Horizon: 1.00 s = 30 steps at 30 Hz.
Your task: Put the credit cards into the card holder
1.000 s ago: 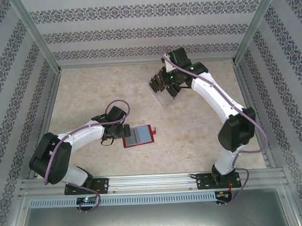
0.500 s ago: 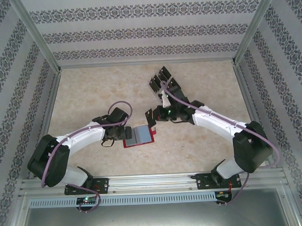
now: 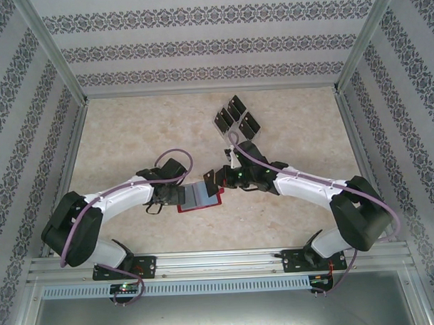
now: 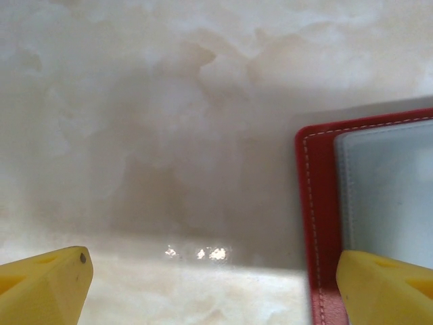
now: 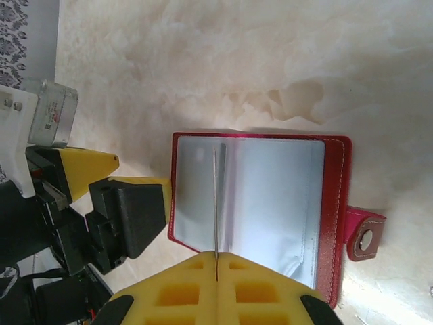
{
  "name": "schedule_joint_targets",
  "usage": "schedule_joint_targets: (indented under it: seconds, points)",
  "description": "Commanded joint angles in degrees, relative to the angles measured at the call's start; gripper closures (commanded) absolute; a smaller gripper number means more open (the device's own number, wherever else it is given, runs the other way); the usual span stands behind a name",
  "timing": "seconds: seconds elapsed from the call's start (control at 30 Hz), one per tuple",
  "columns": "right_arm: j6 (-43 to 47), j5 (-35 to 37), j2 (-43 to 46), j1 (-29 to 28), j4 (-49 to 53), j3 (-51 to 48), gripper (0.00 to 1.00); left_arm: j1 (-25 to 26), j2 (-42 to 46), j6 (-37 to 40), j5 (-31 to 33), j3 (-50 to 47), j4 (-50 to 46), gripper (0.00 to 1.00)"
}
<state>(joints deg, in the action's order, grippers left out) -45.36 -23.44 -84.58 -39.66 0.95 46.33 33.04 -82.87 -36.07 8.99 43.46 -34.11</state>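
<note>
Red leather-like holder (image 5: 270, 203) lies open on the marble-patterned bench (image 3: 130, 130), glossy grey pockets up, snap tab at one edge. Right hand (image 5: 216, 261) has swung from the far cards (image 3: 235, 117) to just above the holder. Its yellow pads are clamped on one thin, rigid card (image 5: 216, 196), held edge-on, so insertion is judged next. Left hand (image 4: 213, 271), fingers apart, sits at the holder's edge.

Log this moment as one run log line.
left pincer: open, at card holder edge | right pincer: shut on credit card, edge-on over the open card holder
</note>
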Motion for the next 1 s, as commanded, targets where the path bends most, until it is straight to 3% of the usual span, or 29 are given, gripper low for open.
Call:
schedule_joint_targets:
  seconds: [0.0, 0.97]
  points:
    - [-1.8, -0.3, -0.4, -1.2, -4.5, -1.3, 1.0, 0.7, -1.3, -1.0, 1.9, -1.7, -1.7, 0.06]
    - [-5.4, -0.9, -11.6, -3.8, -23.8, -6.7, 1.0, 0.7, -1.8, -2.4, 1.6, -3.9, 0.0, 0.06]
